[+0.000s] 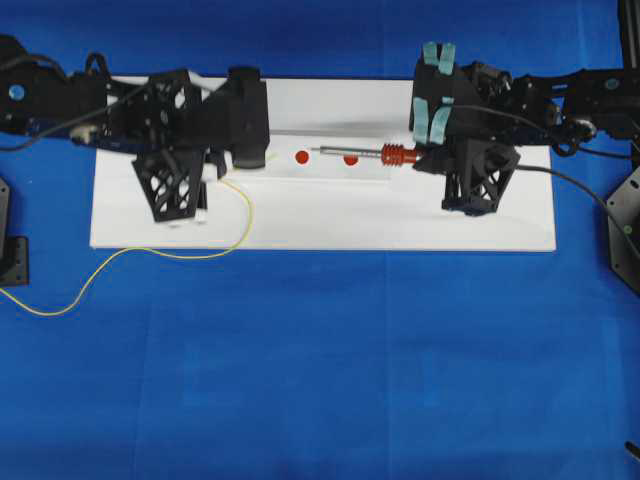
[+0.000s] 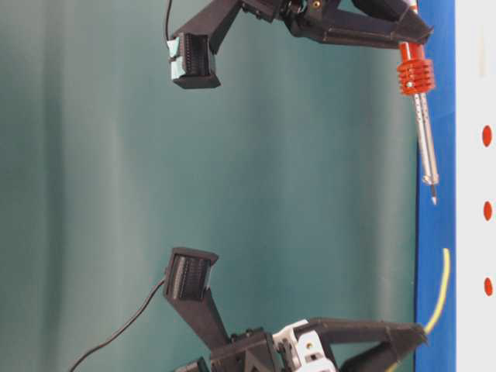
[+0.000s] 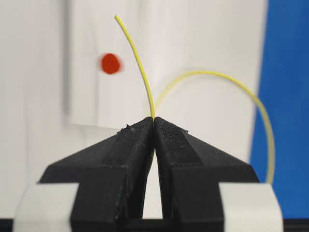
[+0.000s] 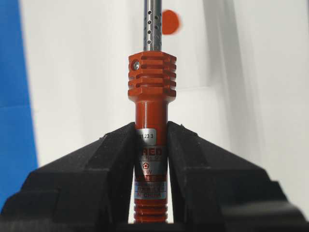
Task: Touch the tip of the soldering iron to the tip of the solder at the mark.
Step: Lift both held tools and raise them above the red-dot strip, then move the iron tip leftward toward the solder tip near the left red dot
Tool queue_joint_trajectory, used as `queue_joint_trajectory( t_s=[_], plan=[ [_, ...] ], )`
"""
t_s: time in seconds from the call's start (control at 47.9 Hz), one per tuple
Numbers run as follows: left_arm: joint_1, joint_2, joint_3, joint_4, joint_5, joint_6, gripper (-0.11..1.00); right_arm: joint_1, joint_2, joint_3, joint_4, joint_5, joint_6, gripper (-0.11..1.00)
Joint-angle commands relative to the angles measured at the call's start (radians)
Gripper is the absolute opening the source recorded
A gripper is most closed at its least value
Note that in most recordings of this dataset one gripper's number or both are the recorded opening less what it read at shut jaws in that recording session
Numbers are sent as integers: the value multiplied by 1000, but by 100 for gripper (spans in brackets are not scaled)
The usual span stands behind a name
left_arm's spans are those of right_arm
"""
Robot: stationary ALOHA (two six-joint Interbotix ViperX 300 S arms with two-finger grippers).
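My right gripper point(image 4: 150, 127) is shut on the red-orange body of the soldering iron point(image 4: 151, 77). Its metal shaft points left over the white board, and its tip point(image 1: 320, 150) hangs just right of a red mark point(image 1: 302, 157). My left gripper point(image 3: 153, 121) is shut on the thin yellow solder point(image 3: 138, 65), whose free end curves up past a red mark point(image 3: 110, 63). In the table-level view the iron's tip point(image 2: 432, 198) and the solder's end point(image 2: 446, 253) are apart, with a gap between them. Both are held above the board.
The white board point(image 1: 320, 225) lies on a blue cloth and carries a second red mark point(image 1: 350, 159) under the iron's shaft. The slack solder point(image 1: 150, 254) loops off the board's front edge to the left. A black cord point(image 1: 590, 190) trails from the right arm.
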Motion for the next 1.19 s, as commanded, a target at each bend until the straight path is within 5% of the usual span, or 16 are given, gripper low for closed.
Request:
queue_joint_trajectory(
  t_s=[0.0, 0.689, 1.169],
  plan=[
    [17, -6, -28, 2, -2, 8, 2, -6, -23, -26, -9, -3, 0, 6],
    [29, -15, -20, 3, 23, 14, 2, -8, -21, -29, -14, -3, 0, 6],
    [18, -114, 81, 2, 26, -3, 2, -8, 3, -54, -14, -6, 0, 6]
  ],
)
